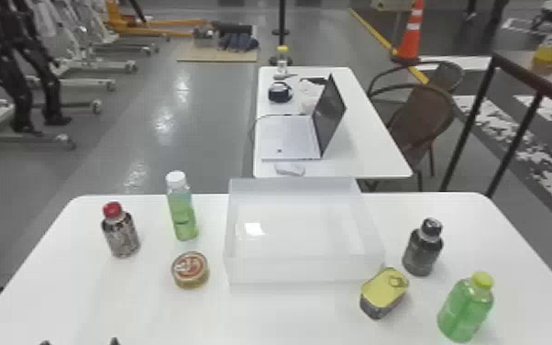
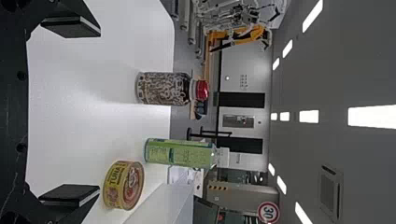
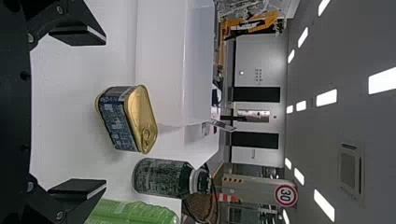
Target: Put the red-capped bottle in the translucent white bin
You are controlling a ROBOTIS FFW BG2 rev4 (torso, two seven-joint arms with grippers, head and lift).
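Seven things on the near table
One red-capped bottle, one white-capped bottle, one black-capped bottle and one yellow-green-capped bottle, four in all; one round can and one rectangular can, two in all; one translucent white bin; on the far table, one laptop

Bare surface on the white table leads from the left gripper at the near edge to the red-capped bottle, passing left of the round can. Directly between bottle and translucent white bin stands the upright white-capped bottle, with the can nearer; a gap separates both from the bin's left wall. The bin is open-topped behind raised walls. The rectangular can obstructs its near right corner; the black-capped bottle stands farther right.
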